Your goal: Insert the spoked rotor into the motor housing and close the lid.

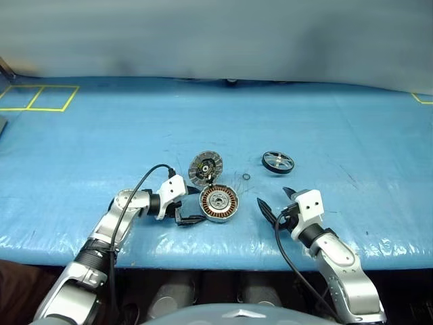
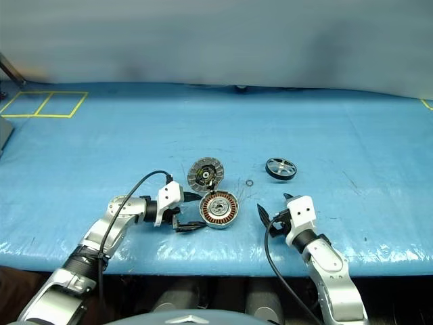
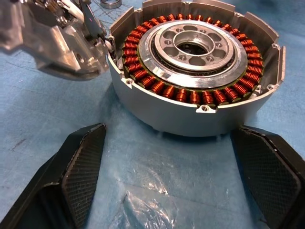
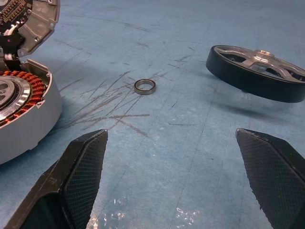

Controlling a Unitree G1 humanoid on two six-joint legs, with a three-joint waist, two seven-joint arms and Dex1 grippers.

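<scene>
On the blue table [image 1: 81,156], near its front edge, the motor housing [image 1: 218,204] is being shown lying flat with its ring of copper-coloured windings [image 3: 190,95] facing up around a silver centre. The lid [image 1: 206,168] is being held up on edge at the housing's far side, joined there at the rim, its inner face turned toward the robot. The left gripper [image 1: 191,206] is being kept just beside the housing on the robot's left, its two black fingers [image 3: 76,176] spread wide, both short of the housing wall in the left wrist view; nothing is being gripped, and no contact with the wall is being shown. The right gripper [image 1: 276,202] is being held to the right of the housing, jaws equally wide and empty, hovering over bare table. The spoked rotor [image 1: 278,161] is being left on the table beyond the right gripper, well apart from the housing, black rim and silver spokes visible. A small metal ring [image 4: 145,86] is lying between the lid and the rotor, amid scratch marks on the surface.
</scene>
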